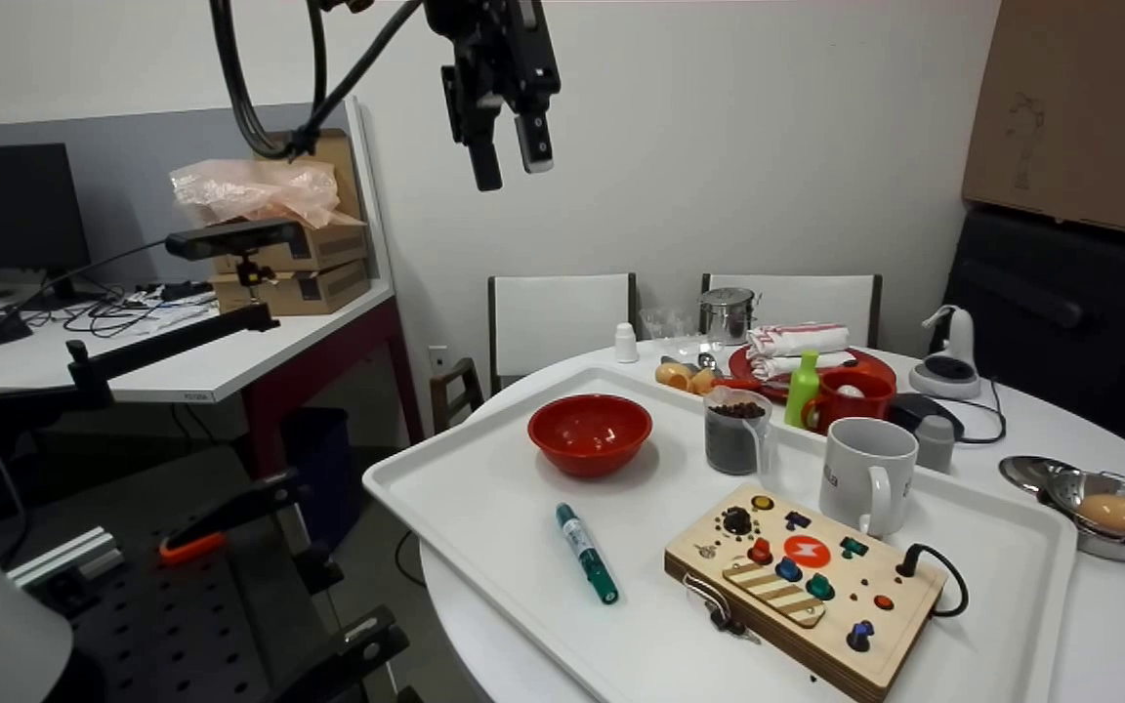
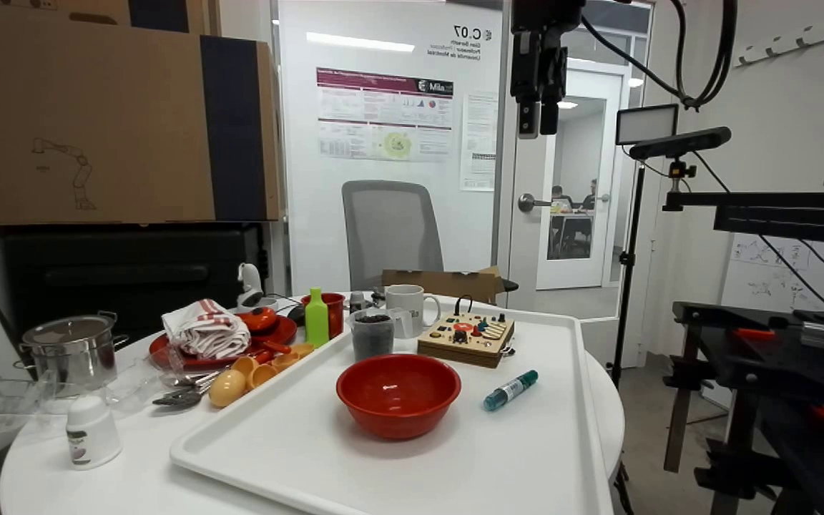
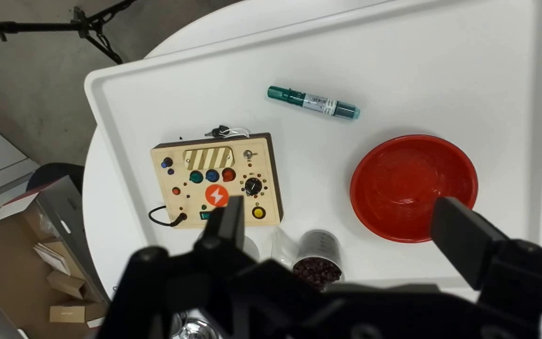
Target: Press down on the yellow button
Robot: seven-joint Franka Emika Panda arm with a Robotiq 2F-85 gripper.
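Observation:
The yellow button [image 1: 763, 503] is small and round, set near a corner of a light wooden board [image 1: 899, 635] that lies on the white tray. It also shows in the wrist view [image 3: 259, 213], just right of the left finger, and small in an exterior view [image 2: 436, 335]. In both exterior views my gripper [image 1: 514, 168] [image 2: 539, 127] hangs high above the tray, well apart from the board. In the wrist view the fingers [image 3: 339, 207] are wide apart with nothing between them. The left finger hides part of the board's lower edge.
The white tray [image 1: 465, 488] also holds a red bowl [image 1: 590, 434], a green marker [image 1: 587, 553], a clear cup of dark beans [image 1: 735, 439] and a white mug [image 1: 865, 469]. The cup and mug stand close to the board's yellow-button side. A black cable [image 1: 953, 586] leaves the board.

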